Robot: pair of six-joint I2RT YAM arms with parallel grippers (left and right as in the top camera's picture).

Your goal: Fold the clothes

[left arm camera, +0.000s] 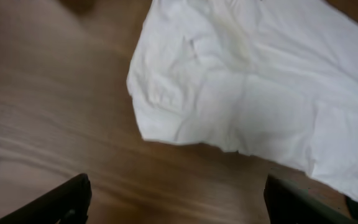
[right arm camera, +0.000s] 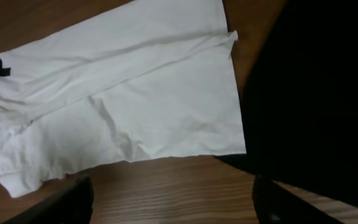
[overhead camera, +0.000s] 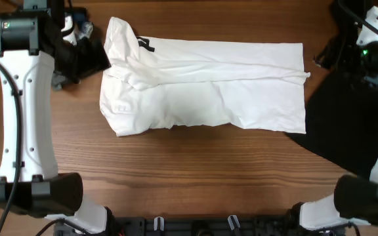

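Note:
The white T-shirt [overhead camera: 202, 85] lies on the wooden table, folded lengthwise into a long band, with a bunched end at the left and a small black mark [overhead camera: 145, 44] near its top left. It also shows in the left wrist view [left arm camera: 253, 93] and the right wrist view [right arm camera: 123, 93]. My left gripper [left arm camera: 176, 202] is open and empty, raised above bare wood just off the shirt's left end; overhead it is at the far left [overhead camera: 87, 58]. My right gripper [right arm camera: 173, 199] is open and empty, above the wood by the shirt's right end; overhead it is at the far right [overhead camera: 330, 56].
A black garment [overhead camera: 356, 111] lies at the right, touching the shirt's right edge; it fills the right of the right wrist view [right arm camera: 316, 93]. Bare wooden table [overhead camera: 195, 170] runs along the front. The arm bases stand at the front corners.

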